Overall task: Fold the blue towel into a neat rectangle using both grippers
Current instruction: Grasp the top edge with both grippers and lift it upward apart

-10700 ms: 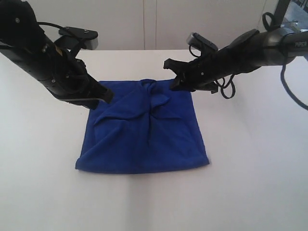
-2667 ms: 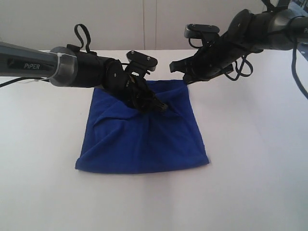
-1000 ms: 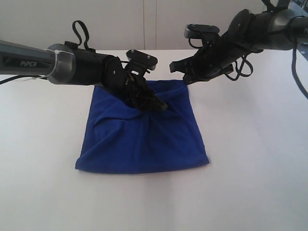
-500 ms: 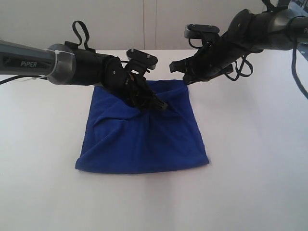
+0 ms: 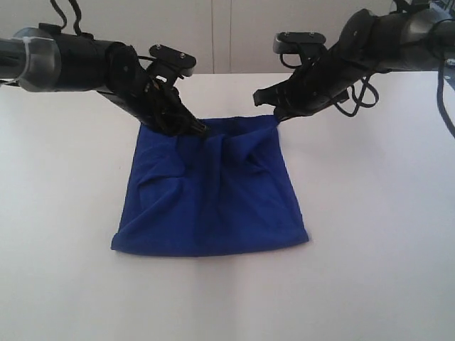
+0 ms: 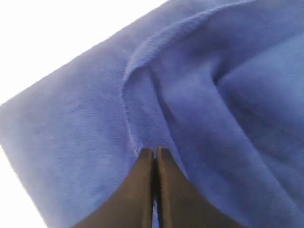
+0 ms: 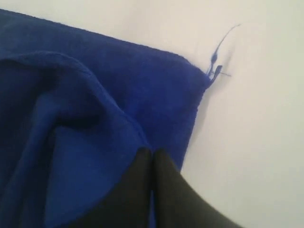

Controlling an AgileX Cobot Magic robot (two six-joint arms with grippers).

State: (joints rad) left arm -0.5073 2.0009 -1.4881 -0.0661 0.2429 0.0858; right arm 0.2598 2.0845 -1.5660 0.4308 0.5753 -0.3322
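The blue towel [image 5: 213,206] lies on the white table as a rough square, with creases across its far half. My left gripper [image 5: 201,130] is at the far edge, left of the middle. It is shut on a raised ridge of the top layer, and cloth shows between its jaws in the left wrist view [image 6: 154,153]. My right gripper [image 5: 272,117] is shut on the top layer just short of the towel's far right corner. In the right wrist view its jaws [image 7: 152,153] pinch the blue towel [image 7: 95,118] just inside the corner.
The white table [image 5: 370,234] spreads wide on all sides of the towel. A white wall [image 5: 227,35] rises behind its far edge. A loose blue thread [image 7: 216,61] sticks out from the towel's corner.
The left gripper has closed on the top layer at the towel's middle and moved back and left to the far edge, dragging a fold along. The right gripper has barely shifted.
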